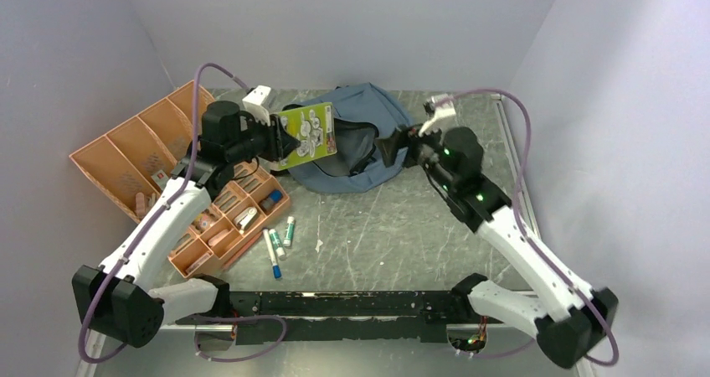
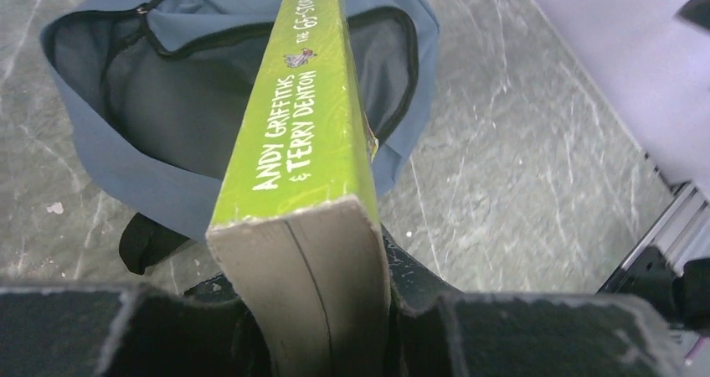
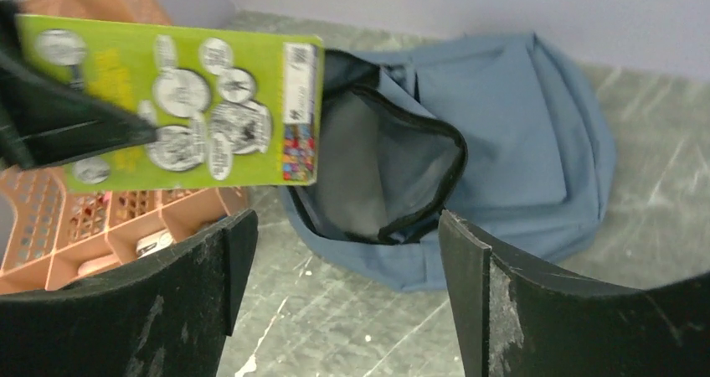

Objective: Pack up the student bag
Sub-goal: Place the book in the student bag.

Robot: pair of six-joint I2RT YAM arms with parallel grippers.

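Left gripper (image 1: 283,142): squeezing tight on a green book (image 1: 311,134), holding it up over the bag's left edge.
Right gripper (image 3: 345,230): fingers gaping wide apart, holding nothing, facing the bag's mouth.
Student bag (image 1: 377,109): lying far and middle on the table (image 1: 402,226), mouth hanging open.
Orange tray (image 1: 126,155): sitting at the left.

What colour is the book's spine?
Lime green with white lettering, on the book; clearest in the left wrist view.
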